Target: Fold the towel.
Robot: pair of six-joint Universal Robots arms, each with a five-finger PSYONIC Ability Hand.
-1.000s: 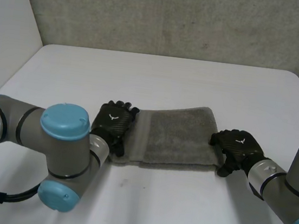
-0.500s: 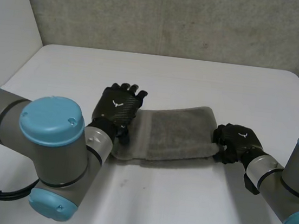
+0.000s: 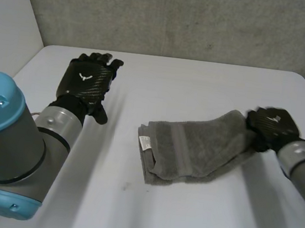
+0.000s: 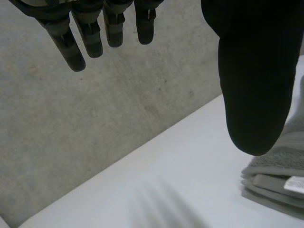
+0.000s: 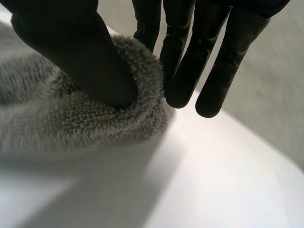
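Note:
The grey towel lies folded into a long strip on the white table, with a white label at its left end. My right hand is shut on the towel's right end and holds that end a little above the table. In the right wrist view the thumb presses the towel's rolled edge against the fingers behind it. My left hand hovers open above the table, well left of the towel and apart from it. Beyond my left hand's thumb, the towel's layered left end is visible.
A grey concrete wall runs behind the table's far edge. Bare white table surface lies all around the towel, widest at the front and back left. My left arm's big joint stands over the front left corner.
My left hand has lifted off the towel's left end and moved back and left. My right hand has closed on the right end and pulled it up and to the right, dragging the towel along.

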